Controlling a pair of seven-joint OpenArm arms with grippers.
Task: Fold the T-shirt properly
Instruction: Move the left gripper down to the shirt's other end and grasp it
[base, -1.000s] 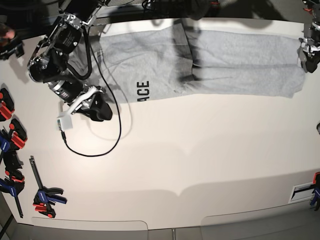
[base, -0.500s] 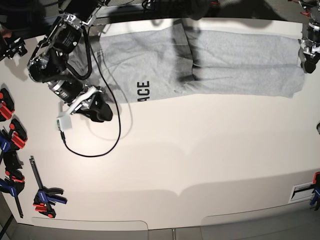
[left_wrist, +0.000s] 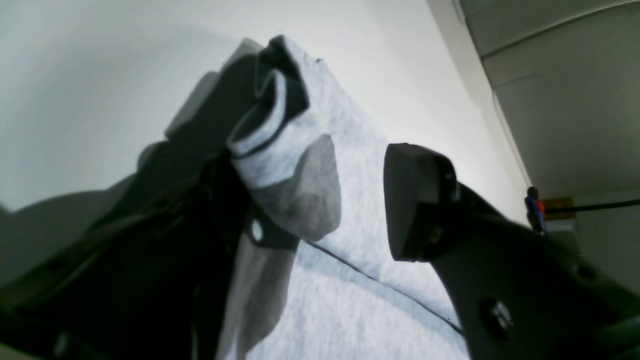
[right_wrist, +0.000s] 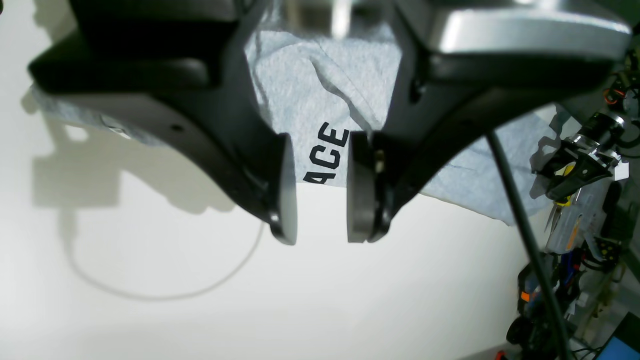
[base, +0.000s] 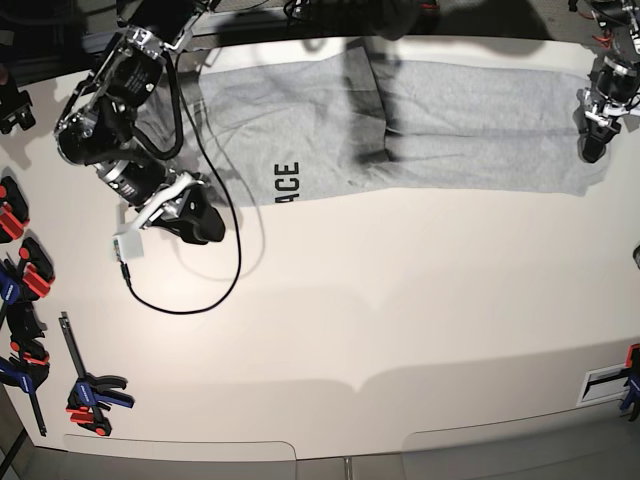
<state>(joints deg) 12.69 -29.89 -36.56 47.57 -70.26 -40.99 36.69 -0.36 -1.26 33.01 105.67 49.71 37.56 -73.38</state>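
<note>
The light grey T-shirt (base: 450, 120) lies stretched along the table's far edge, with black letters "ACE" (base: 287, 183) showing at its near hem. My left gripper (base: 594, 140) is at the shirt's right end. In the left wrist view its jaws (left_wrist: 350, 165) stand part open over the T-shirt (left_wrist: 360, 225), and a rolled edge of cloth (left_wrist: 280, 145) lies against one finger. My right gripper (base: 205, 225) hovers over bare table just left of the lettering. The right gripper (right_wrist: 320, 200) is open and holds nothing; the T-shirt (right_wrist: 310, 85) shows beyond its pads.
A black cable (base: 200, 290) hangs in a loop above the white table (base: 400, 320) from the right gripper, beside a small white block (base: 128, 245). Several red and blue clamps (base: 25, 270) line the left edge, one more (base: 90, 395) nearer the front. A label (base: 605, 385) sits at the right edge.
My left gripper has moved inward and down onto the shirt's right end. The right arm and the shirt's lay look unchanged.
</note>
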